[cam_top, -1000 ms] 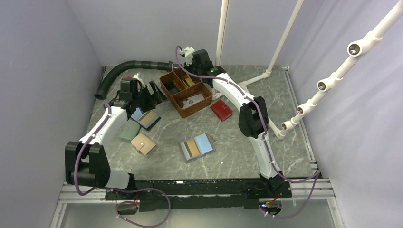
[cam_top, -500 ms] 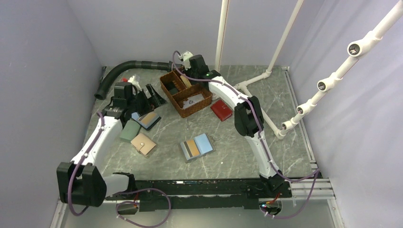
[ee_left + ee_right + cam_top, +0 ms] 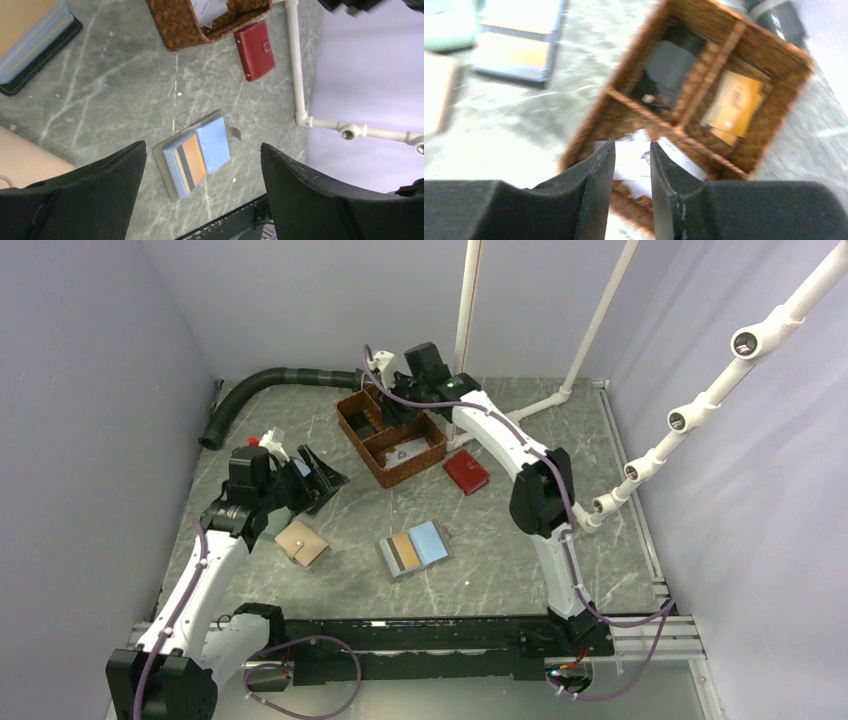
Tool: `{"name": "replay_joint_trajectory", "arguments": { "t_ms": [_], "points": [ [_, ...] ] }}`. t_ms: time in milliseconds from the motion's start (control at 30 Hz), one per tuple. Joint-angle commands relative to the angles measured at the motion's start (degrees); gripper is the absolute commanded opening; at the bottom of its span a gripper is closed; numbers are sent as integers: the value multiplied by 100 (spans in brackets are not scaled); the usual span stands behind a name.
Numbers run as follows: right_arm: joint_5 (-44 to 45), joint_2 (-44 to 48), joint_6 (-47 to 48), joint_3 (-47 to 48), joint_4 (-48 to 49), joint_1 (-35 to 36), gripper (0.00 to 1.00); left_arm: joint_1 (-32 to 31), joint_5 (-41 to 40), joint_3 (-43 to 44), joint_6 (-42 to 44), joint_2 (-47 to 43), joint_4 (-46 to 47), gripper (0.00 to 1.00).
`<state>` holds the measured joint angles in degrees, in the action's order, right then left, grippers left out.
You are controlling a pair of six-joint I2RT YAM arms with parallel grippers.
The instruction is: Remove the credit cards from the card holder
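Card holder (image 3: 214,147) lies open & flat on the worktop (image 3: 115,85), centred betw. the fingers of your left claw (image 3: 202,146) and well clear of them. Its long axis runs diag., roughly across that claw's gap, w/ the small tab at the end twd. the right finger. It has a soft light-blue lining and a taupe rim. In the half nearer the left finger sit the holder's own card pockets: orange w/ a dark stripe. Left claw is spread wide, nothing in it, and prob. the better-lined arm. Right claw (image 3: 631,146) hangs over the wicker basket (image 3: 711,70), fingers a narrow gap apart, nothing pinched, well away from the holder. Red wallet (image 3: 256,50), leathery, lies beyond the left claw's right finger.
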<state>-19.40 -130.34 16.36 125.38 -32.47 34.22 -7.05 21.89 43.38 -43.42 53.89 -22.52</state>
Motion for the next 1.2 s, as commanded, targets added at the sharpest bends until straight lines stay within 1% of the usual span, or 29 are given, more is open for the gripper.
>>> {"name": "replay_joint_trajectory", "arguments": {
  "t_ms": [0,67,233,300,400,500,633,767,867,1000,1167],
  "points": [
    [-2358,1134,959,-352,-1330,82,36,11,546,33,-473,-232,-256,88],
    [-2563,1515,1118,-910,-1492,109,36,2,604,-5,-572,-408,-464,88],
    [-2765,2347,1378,-2120,-1670,172,39,-7,567,-160,-764,-981,-669,88],
    [-2929,2660,1416,-2550,-1624,201,40,-7,594,-143,-794,-1071,-770,89],
    [-2977,3117,1446,-3195,-1493,302,41,-28,736,-79,-754,-1078,-949,88],
    [-3000,3535,1550,-3778,-1382,389,44,-123,705,-109,-745,-1179,-1114,88],
    [-3152,3865,1723,-4439,-1260,393,51,-339,619,-346,-881,-1423,-1202,88],
    [-3366,4107,1899,-5058,-1099,400,61,-726,374,-528,-1003,-1565,-1289,88],
    [-3408,4214,2069,-5411,-1039,402,65,-1011,180,-637,-1118,-1608,-1217,88],
    [-3450,4333,2156,-5784,-951,400,68,-1313,12,-739,-1249,-1529,-1045,88],
    [-3433,4389,2179,-6097,-831,402,68,-1599,-132,-857,-1376,-1396,-828,88]
  ]
}}
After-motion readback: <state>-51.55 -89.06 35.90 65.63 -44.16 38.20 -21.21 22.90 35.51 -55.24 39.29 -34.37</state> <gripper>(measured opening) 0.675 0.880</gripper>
